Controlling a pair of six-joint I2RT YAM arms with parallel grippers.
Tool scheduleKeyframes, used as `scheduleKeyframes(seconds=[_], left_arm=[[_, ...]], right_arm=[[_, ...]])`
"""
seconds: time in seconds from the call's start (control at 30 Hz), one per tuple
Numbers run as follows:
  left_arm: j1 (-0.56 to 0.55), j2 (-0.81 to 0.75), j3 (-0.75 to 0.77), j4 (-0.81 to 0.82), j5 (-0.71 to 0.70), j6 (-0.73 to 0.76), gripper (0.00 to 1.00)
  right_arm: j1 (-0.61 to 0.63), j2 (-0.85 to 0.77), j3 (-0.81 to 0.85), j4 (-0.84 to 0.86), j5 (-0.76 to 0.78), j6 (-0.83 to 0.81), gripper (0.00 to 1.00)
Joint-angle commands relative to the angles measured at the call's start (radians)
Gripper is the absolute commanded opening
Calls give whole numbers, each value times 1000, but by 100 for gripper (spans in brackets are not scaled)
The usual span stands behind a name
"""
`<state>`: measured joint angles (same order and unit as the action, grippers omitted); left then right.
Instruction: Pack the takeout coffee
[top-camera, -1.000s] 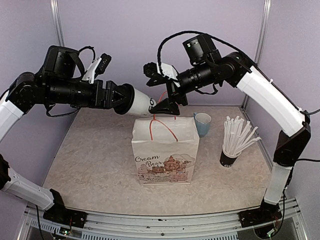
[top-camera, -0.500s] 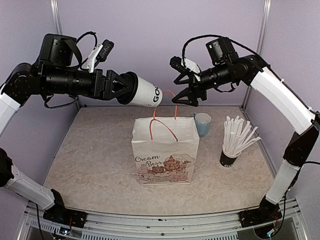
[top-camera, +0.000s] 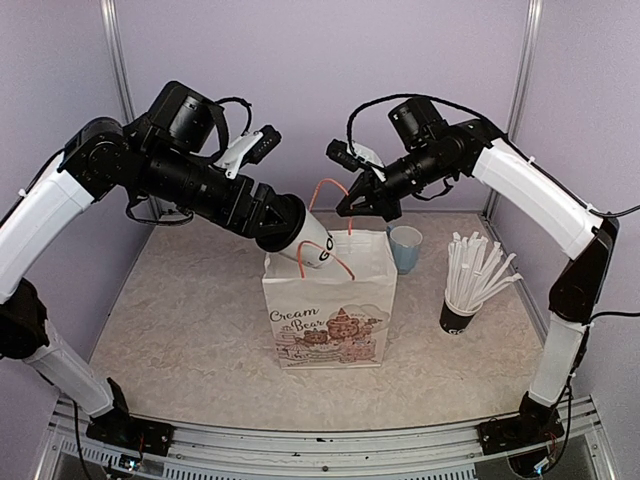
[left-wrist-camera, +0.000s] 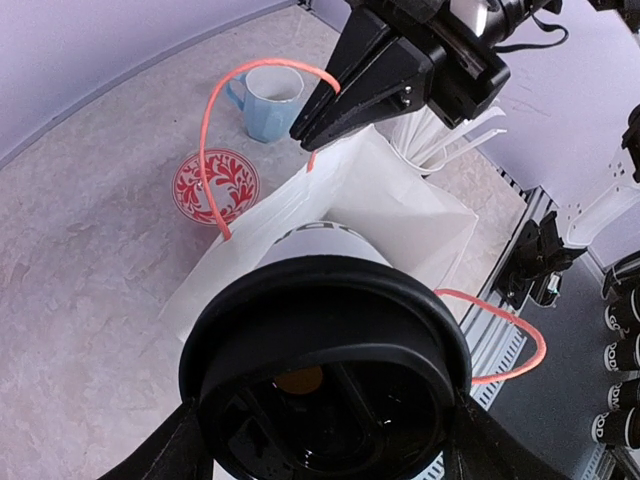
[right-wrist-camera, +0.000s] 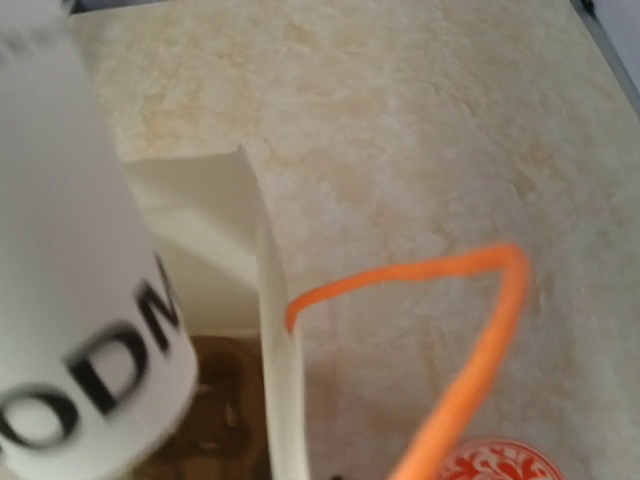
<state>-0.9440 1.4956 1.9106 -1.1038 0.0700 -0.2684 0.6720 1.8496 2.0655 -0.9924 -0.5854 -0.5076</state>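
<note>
A white paper bag (top-camera: 330, 310) printed "Cream Bear" stands upright near the middle of the pale stone-patterned surface (top-camera: 190, 330), its mouth open. To its right, well apart from it, stands a dark cup (top-camera: 456, 317) stuffed with white straws (top-camera: 478, 265). One of the bag's orange handles (top-camera: 338, 262) arches up above the front rim. The takeout coffee cup (top-camera: 316, 245) is in the air at the bag's mouth, on the left side. It is white with black lettering near its base and tilted steeply, base down toward the opening and black lid (left-wrist-camera: 325, 350) up and back. Whether the base has passed below the rim (right-wrist-camera: 268, 290) cannot be told. The left arm (top-camera: 60, 200) reaches down to it from the left, and the left jaws are clamped on the cup at its lid end, one dark finger (left-wrist-camera: 165, 455) on each side of the lid in the left wrist view. Past the cup, the right arm (top-camera: 530, 195) comes in from the right, and the right jaws are pinched together on the bag's other orange handle (top-camera: 330, 186), holding its loop up above the mouth. Behind the bag on the surface sits a light blue mug (top-camera: 406, 246), and beside it lies a round red-and-white patterned disc (left-wrist-camera: 215, 186).
</note>
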Motion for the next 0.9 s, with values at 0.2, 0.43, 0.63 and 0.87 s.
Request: scheduleKeyframes(seconds=[0.2,0.43,0.63,0.87], left_arm=[[-67,110,124,-129,-96,34,60],[-146,160,151,-146,-170,34,59],[-208,224,224,-222,-268,12,59],[-242,241,206,-261,-334,-32,59]], right_arm=[[6,-27,61,-28,-179,-22,0],[30,-48,15,-47,-204,-25,0],[35,-70,-2,-50,-205,-17,0],[37,-105,-24,-43,-214,1,0]])
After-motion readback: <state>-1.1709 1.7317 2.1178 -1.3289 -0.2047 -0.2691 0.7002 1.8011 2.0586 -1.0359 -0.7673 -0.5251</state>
